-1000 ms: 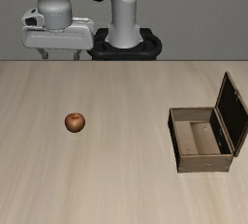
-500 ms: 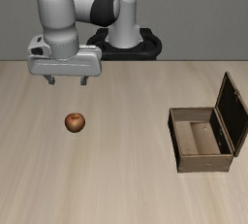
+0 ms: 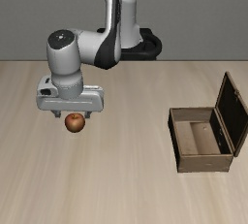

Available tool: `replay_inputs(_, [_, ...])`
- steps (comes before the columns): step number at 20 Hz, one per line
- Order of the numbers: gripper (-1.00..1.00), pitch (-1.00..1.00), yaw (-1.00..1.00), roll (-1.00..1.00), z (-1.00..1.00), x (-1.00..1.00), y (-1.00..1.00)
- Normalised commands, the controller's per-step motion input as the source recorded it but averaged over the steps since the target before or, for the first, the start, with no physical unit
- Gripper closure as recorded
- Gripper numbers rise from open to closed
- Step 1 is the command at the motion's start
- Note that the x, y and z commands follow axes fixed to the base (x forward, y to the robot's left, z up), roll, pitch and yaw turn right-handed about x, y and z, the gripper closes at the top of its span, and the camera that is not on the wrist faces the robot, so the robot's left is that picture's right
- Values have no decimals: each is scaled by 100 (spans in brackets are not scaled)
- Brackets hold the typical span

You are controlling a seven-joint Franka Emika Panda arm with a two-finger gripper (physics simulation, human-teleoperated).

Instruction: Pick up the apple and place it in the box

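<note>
1. You have one apple [image 3: 76,123], at 9 o'clock on the tabletop [image 3: 126,184].
2. Your one tool [image 3: 75,114] hangs right over it, with its two fingers spread apart, one on each side of the apple.
3. One box [image 3: 203,162] sits at 3 o'clock, lid raised, well apart from the apple.

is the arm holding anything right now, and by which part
Nothing is held. The gripper hangs over the apple, jaws open and standing apart from it on either side; the apple rests on the table.
</note>
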Motion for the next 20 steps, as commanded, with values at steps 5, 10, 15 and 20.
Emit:
replay_inputs(5, [100,0,0,0,-80,0,0])
replay_inputs(10, [100,0,0,0,0,0,0])
replay_inputs(15, [100,0,0,0,20,0,0])
replay_inputs(20, [100,0,0,0,60,0,0])
